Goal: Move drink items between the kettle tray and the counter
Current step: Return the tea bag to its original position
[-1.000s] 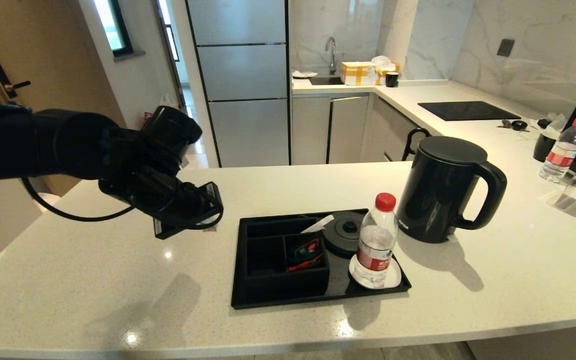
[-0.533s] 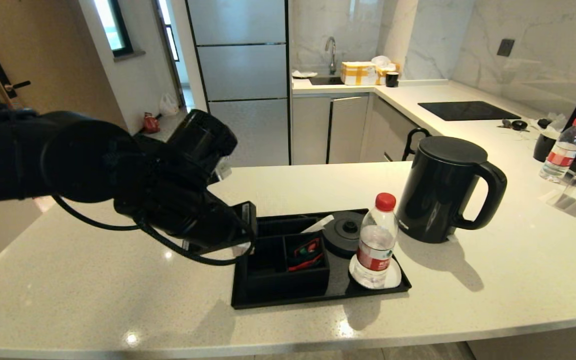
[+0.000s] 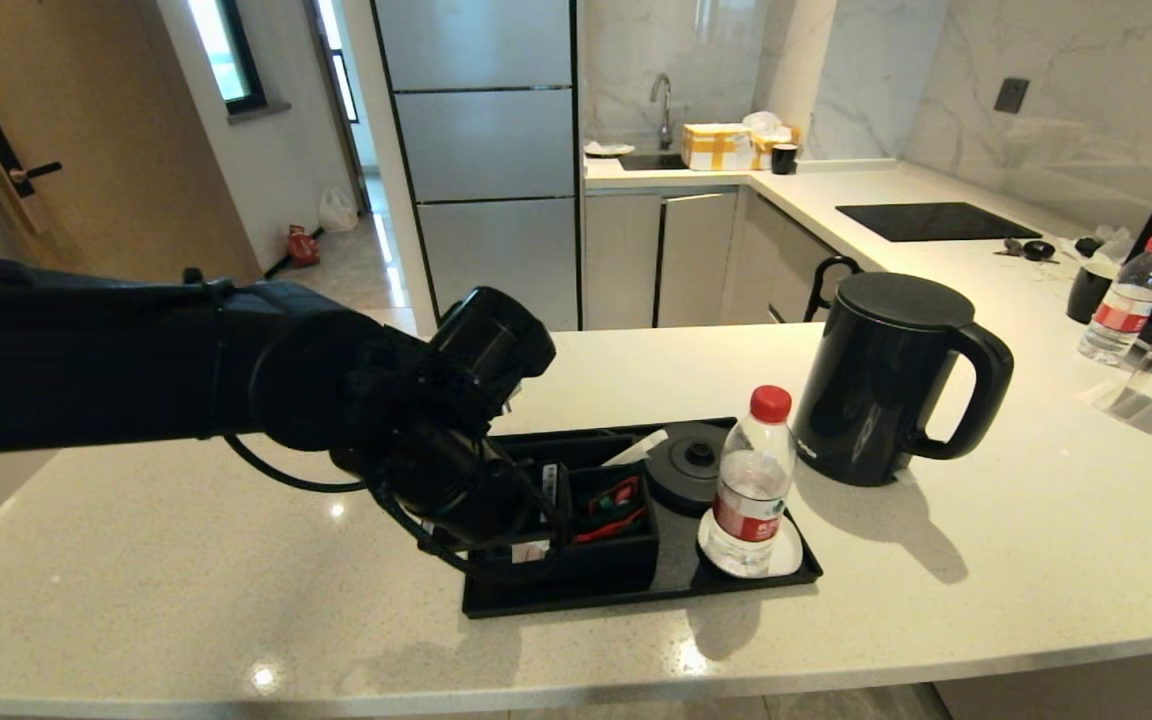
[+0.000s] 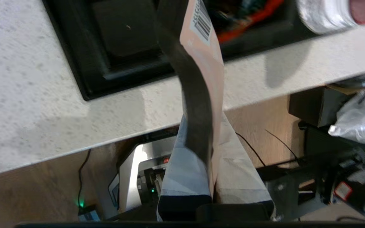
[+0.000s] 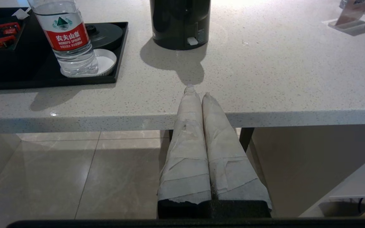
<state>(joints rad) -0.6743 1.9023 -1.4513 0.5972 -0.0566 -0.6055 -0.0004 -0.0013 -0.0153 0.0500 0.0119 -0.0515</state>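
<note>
I am holding the sachet [image 4: 201, 60] pinched in the left gripper [image 3: 536, 520], long axis upright, directly over the tray's [image 3: 636, 590] near-left compartment; right gripper [image 5: 198, 91] parked closed.

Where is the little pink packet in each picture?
Head view: the sachet hangs from the left gripper over the tray's small compartments.
Left wrist view: the sachet runs up the middle, pinched between the fingers, above the tray.
Right wrist view: not in it.
Shared landmark: the water bottle, standing on the tray.
</note>
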